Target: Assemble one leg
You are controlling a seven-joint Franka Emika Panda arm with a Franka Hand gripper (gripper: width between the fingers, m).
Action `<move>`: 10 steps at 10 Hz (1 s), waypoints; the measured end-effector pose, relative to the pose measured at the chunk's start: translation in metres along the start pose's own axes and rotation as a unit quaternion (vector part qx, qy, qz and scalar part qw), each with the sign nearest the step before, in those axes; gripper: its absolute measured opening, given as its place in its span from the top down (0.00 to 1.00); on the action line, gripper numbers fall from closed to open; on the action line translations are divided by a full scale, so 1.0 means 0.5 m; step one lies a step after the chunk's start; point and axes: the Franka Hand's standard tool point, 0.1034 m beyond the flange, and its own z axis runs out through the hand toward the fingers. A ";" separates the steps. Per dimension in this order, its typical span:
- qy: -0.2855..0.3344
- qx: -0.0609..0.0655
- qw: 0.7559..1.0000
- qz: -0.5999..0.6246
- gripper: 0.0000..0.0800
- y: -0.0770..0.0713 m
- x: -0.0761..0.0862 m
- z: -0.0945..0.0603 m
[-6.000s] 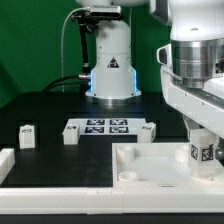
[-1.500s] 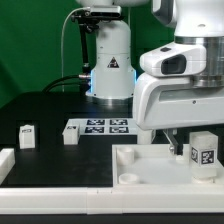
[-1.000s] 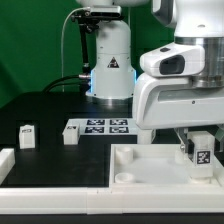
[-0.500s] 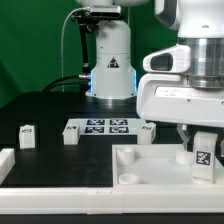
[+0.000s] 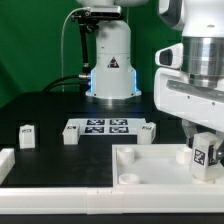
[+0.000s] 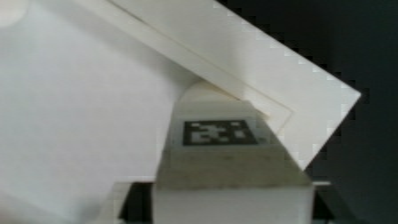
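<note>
Pincer (image 5: 204, 143) clamped on one leg (image 5: 206, 156), which is upright with its tag facing outward. The leg is at a corner of the white tray part (image 5: 140, 160), by the worktop's (image 5: 50, 108) nearest edge, toward the exterior view's right.

I've turned the gripper in place, leaving the spare block (image 5: 150, 130) behind the tray (image 5: 150, 168) uncovered. The leg (image 5: 205, 156) pinched in the gripper (image 5: 205, 150) is staying at the same height.
</note>
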 end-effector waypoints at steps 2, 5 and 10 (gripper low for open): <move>0.000 0.000 1.000 -0.030 0.40 0.000 0.000 0.000; 0.000 0.002 0.994 -0.109 0.20 -0.002 -0.003 0.001; 0.004 -0.002 0.926 -0.377 0.19 0.000 -0.001 0.001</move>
